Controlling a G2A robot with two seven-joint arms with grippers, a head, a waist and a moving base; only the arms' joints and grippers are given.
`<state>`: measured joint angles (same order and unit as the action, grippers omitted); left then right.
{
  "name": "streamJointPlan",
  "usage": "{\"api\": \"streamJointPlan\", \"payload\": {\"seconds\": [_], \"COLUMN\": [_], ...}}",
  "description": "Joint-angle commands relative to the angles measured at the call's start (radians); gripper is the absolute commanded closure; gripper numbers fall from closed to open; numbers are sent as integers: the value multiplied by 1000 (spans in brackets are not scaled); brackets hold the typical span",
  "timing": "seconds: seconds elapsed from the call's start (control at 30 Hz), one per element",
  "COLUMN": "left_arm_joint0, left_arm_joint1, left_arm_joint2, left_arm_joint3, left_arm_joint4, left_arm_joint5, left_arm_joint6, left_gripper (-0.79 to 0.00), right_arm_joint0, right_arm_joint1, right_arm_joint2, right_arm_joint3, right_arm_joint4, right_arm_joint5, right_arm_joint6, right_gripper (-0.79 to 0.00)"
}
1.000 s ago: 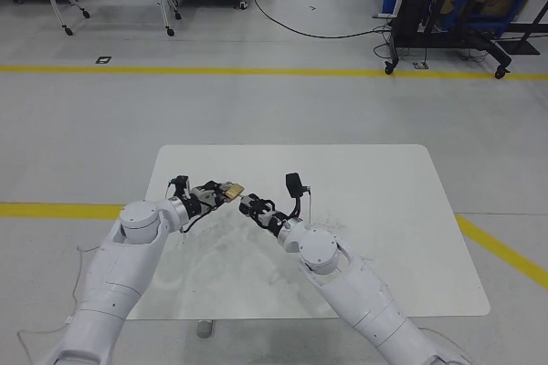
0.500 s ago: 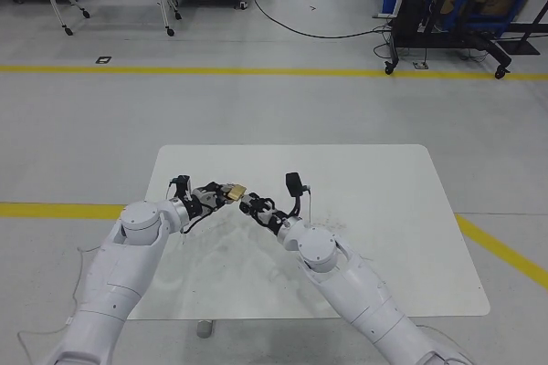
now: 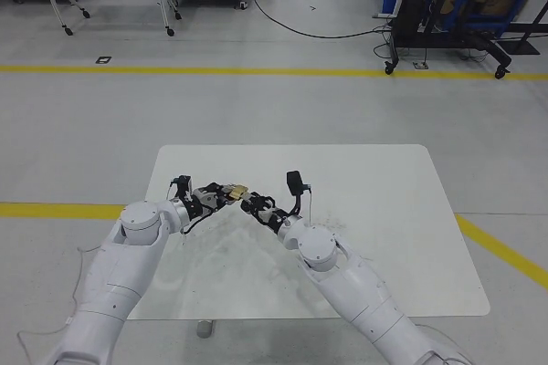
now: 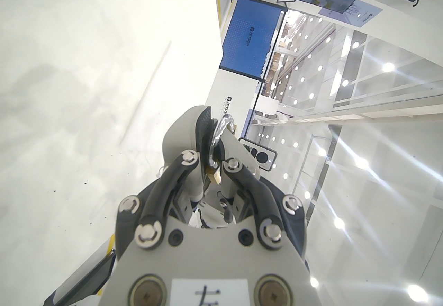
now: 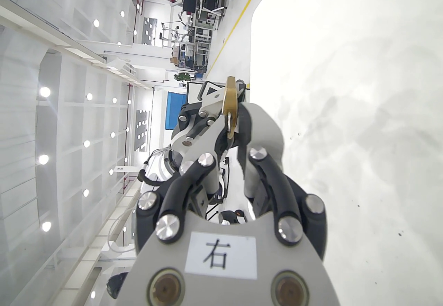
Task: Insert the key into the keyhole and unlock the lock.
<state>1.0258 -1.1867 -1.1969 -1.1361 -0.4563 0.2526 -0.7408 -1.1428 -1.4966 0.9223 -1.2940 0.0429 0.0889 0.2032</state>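
Left fingers point(image 4: 185, 139) clamp lock point(image 3: 233, 192); right fingers point(image 5: 258, 129) open slightly around key point(image 5: 229, 129), seemingly touching lock, above scuffed white table point(image 3: 384, 237); yellow-lined floor point(image 3: 256, 109).

count at this moment:
lock point(image 3: 235, 192): 1, a brass body with one silver shackle.
key point(image 5: 229, 128): 1, small, silver-coloured.
grippers: 2, the left gripper point(image 3: 221, 192) and the right gripper point(image 3: 249, 200), one per arm.
table point(image 3: 393, 182): 1, white top.
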Motion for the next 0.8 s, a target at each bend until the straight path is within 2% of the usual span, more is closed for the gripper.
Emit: {"api": "streamJointPlan", "payload": {"seconds": [0.0,0.37,0.67,0.73,0.77], "left_arm_joint0": [-1,-4,6,9,10], "left_arm_joint1": [0,0,2,2,2], "left_arm_joint2": [-2,-5,-19,-23,-24], "left_arm_joint3": [2,6,-8,-12,-13], "left_arm_joint4": [-4,-9,-16,-19,-19], "left_arm_joint5": [1,-14,-54,-67,-69], "left_arm_joint6": [0,9,11,11,12], "left_gripper": [0,0,0,0,0], "right_arm_joint0": [-4,-37,-79,-89,-95], "right_arm_joint1": [0,5,14,18,20], "right_arm_joint2": [3,29,104,128,140], "right_arm_joint3": [-7,-53,-80,-86,-89], "right_arm_joint4": [-4,-8,138,176,193], "right_arm_joint5": [1,-6,-70,-83,-90], "right_arm_joint6": [1,10,89,119,133], "right_gripper": [-237,-222,-252,-222,-175]}}
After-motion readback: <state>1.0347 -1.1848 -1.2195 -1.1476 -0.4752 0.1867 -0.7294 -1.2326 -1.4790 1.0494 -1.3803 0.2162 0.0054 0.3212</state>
